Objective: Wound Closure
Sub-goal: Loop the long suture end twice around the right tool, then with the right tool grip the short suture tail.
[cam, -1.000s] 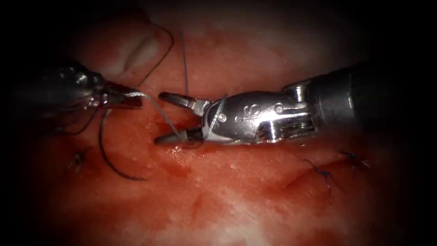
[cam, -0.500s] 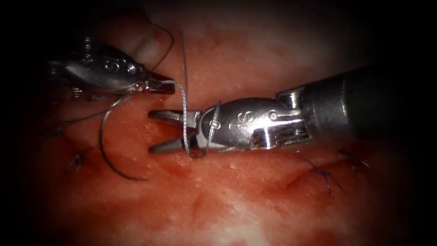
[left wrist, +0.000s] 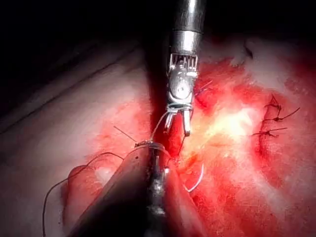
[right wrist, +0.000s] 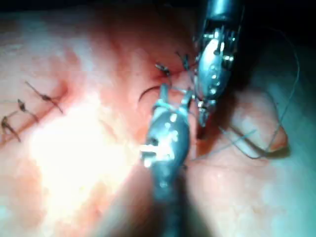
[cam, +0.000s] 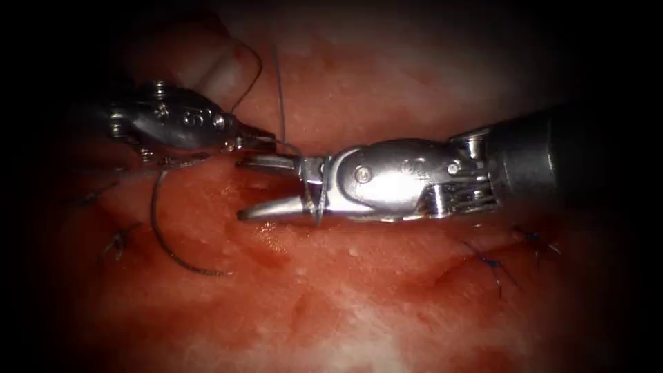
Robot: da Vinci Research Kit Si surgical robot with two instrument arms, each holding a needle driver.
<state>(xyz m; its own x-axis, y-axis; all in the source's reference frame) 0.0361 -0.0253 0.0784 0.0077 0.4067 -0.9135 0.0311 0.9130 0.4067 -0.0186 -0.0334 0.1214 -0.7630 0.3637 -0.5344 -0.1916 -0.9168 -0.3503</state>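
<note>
Left tool: it is reaching in from the left of the endoscope view, its jaws clenched on the thread right at their tip, which is sitting just beside the right tool's far jaw.
Right tool: it is coming in from the right with its jaws spread apart and gripping nothing; a loop of thread is lying wrapped around the tool just behind the jaws.
Thread: one strand is running from behind the right tool's far jaw toward the far side of the scene, another is crossing from the left tool's tip to the loop on the right tool, and a darker strand is curving over the pale fold of tissue at the far left.
Needle: it is lying free on the tissue to the near left of both tools, held by neither; its curve is bowing to the left and its near end is pointing right. Whether either end is entering the tissue cannot be told.
Tissue: it is glistening with red fluid just under the right tool's near jaw.
Earlier stitches: knotted thread ends are sitting on the tissue at the near right, and another knot is lying at the left.
</note>
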